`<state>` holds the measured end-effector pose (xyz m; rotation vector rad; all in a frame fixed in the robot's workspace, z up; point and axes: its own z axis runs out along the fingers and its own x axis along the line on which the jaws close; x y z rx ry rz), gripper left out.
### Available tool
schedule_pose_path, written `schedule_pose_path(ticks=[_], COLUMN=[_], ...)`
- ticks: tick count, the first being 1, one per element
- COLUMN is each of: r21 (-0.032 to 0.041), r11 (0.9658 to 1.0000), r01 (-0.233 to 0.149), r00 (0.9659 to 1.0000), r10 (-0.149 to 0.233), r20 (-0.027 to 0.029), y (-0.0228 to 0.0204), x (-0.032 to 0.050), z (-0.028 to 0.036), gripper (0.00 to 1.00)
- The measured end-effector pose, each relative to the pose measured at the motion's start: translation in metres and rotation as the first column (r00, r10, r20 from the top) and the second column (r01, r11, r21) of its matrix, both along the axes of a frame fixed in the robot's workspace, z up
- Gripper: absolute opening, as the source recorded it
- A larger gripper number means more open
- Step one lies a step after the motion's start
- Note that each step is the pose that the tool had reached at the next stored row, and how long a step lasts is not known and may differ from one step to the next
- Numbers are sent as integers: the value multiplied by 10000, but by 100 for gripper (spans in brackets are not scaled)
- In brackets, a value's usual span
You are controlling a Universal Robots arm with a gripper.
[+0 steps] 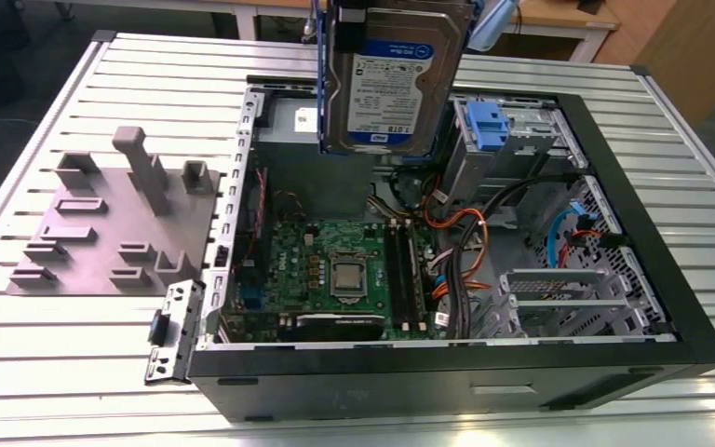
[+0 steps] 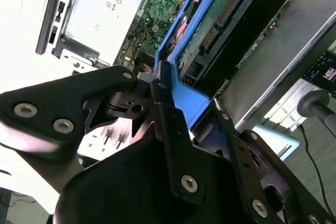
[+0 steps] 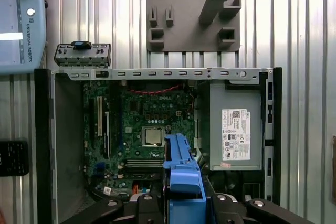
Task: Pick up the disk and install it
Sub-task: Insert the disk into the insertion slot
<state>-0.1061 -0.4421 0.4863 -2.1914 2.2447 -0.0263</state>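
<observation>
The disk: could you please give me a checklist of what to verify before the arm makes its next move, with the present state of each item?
1. Grip on the disk: ok; the gripper is shut on it in the second wrist view.
2. Disk clear of the computer case: ok; it hangs upright above the case.
3. Case open: ok; the motherboard is exposed.
4. Cables out of the way: not ok; orange cables lie loose inside the case.
5. Bay for the disk free: cannot tell.

Open computer case point(image 1: 457, 384) sits beside grey fixture plate point(image 1: 90, 256) on slatted table point(image 1: 47, 377).
</observation>
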Motion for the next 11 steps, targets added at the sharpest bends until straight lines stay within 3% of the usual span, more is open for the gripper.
schedule_pose_path(ticks=[11], r21=[0], r11=[10000], r01=[0], r00=[10000], r10=[0], r20=[0], y=[0], x=[7], z=[0], gripper=[36])
